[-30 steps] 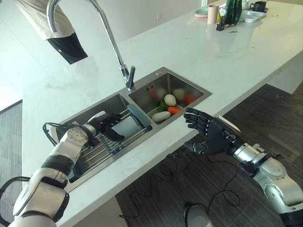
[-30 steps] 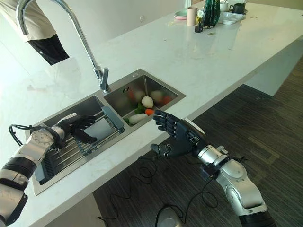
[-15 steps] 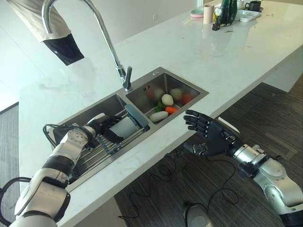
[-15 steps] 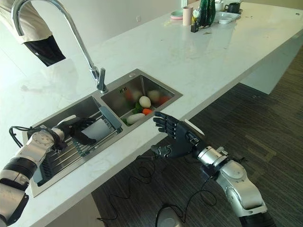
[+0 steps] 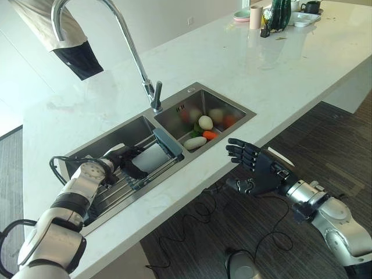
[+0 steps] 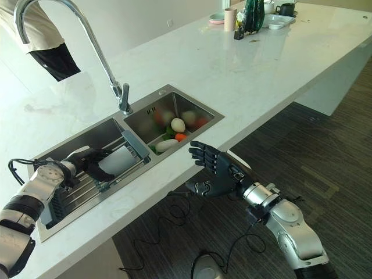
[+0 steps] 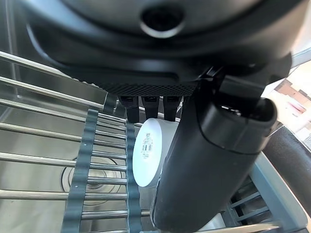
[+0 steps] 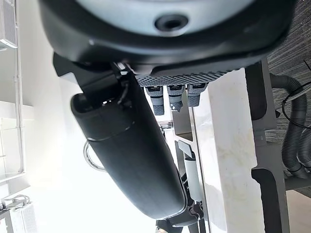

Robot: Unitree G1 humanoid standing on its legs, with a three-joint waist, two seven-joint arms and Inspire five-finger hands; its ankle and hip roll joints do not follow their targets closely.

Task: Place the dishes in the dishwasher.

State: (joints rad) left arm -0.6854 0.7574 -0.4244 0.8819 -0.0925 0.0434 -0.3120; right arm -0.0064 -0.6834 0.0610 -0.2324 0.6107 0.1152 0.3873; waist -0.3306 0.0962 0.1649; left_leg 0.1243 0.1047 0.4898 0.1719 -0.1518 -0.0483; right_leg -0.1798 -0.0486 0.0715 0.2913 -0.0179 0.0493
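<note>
Left eye view: white marble-look countertop (image 5: pixel 279 64) with a stainless double sink (image 5: pixel 192 93) under a tall chrome gooseneck faucet (image 5: pixel 116 23). Left basin bridged by a wire drying rack with grey rubber bands (image 5: pixel 125 183). Lying on its side on that rack, a white cylindrical cup, right against the grey divider strip between the basins. Left hand (image 5: pixel 125 160) reaching into the left basin, dark fingers open round the near side of the white cup, thumb beside it as well. Right basin holding loose vegetables (image 5: pixel 203 128): a pale egg-shaped one, a long whitish one, an orange carrot, some green and red behind. Right hand (image 5: pixel 258 171) out past the counter's front edge, above the dark wood-grain floor (image 5: pixel 302 133), fingers straight and spread, grasping nothing. Far end of the counter: a small cluster of crockery (image 5: pixel 273 13). At the upper left, a person's beige top and black trousers (image 5: pixel 64 40).

Right eye view: same layout; cup resting on the rack in the left basin with the left hand open around it.

Left wrist view: flat white base of the cup facing the camera, fingers above it, thumb across its side, rack bars beneath.

Right wrist view: fingers extended beside the white counter edge, thumb free, nothing held.
</note>
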